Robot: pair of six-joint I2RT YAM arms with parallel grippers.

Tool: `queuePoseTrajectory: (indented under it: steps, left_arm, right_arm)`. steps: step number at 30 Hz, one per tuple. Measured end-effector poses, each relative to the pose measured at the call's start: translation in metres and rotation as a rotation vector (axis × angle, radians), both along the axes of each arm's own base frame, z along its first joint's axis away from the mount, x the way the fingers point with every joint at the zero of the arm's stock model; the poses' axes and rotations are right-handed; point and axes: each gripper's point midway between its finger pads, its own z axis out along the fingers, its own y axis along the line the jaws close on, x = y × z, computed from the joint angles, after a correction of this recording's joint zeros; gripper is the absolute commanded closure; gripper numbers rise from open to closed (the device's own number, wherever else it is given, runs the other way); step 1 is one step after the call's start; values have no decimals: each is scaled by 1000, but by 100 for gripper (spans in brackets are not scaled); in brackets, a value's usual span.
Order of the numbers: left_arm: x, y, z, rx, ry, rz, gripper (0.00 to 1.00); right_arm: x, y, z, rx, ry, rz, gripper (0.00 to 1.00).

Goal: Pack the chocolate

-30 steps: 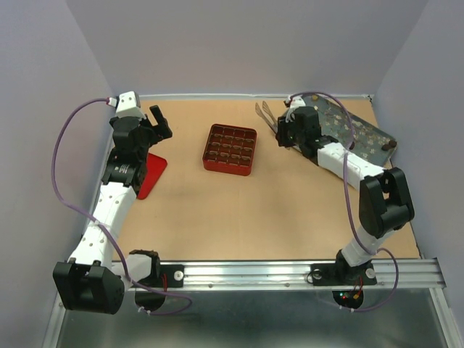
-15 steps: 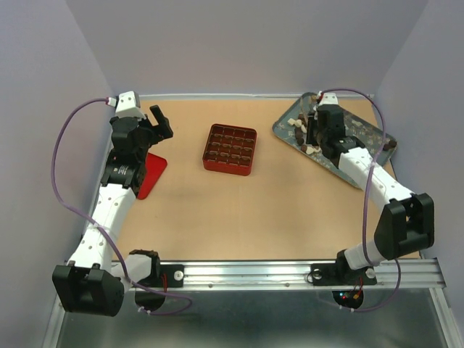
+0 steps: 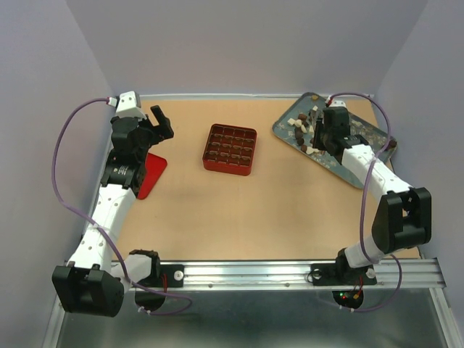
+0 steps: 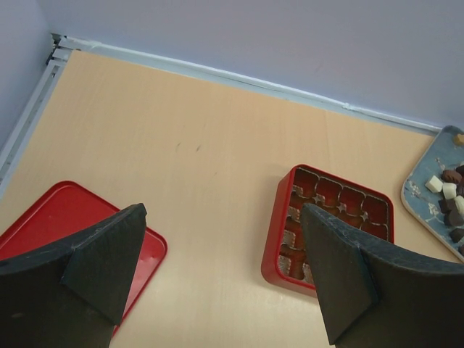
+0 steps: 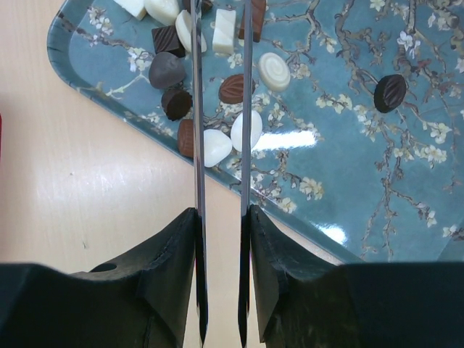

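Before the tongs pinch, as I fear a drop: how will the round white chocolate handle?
The round white chocolate looks small and rounded, so it may slip from the thin metal tongs. It is likely light and rigid. On the glossy tray, it could slide if nudged.

- Counter (image 3: 239, 210): light tan, faint wood grain.
- Box (image 3: 228, 169): glossy red outside, with a square grid of darker red-brown cells inside.
- Lid (image 3: 154, 172): plain red.
- Tray (image 5: 348, 109): teal blue, patterned with dark branches and white blossoms.
- Chocolate (image 5: 233, 88): mixed pieces in dark brown, reddish brown and cream white. One cream round has a spiral, and some brown ovals are ribbed.
- Tongs (image 5: 196, 167): bare silver metal.
- Left end effector (image 4: 223, 217) and right end effector (image 5: 222, 212): matte black.
- Arm (image 3: 109, 210): white links, black joints.
- Walls (image 3: 239, 43): pale lavender.
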Motion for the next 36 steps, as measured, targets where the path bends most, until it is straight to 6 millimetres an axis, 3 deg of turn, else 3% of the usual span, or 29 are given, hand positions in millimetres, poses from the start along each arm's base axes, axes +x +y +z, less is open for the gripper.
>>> queuePoseTrajectory:
  steps: [10, 21, 36]
  left_arm:
    - [0, -2, 0, -4, 0, -7, 1]
    - [0, -3, 0, -5, 0, -13, 1]
    - [0, -3, 0, -4, 1, -13, 1]
  right_arm:
    - [1, -3, -5, 22, 11, -19, 59]
    - [9, -4, -34, 18, 81, -20, 59]
    - [40, -7, -27, 35, 40, -26, 60]
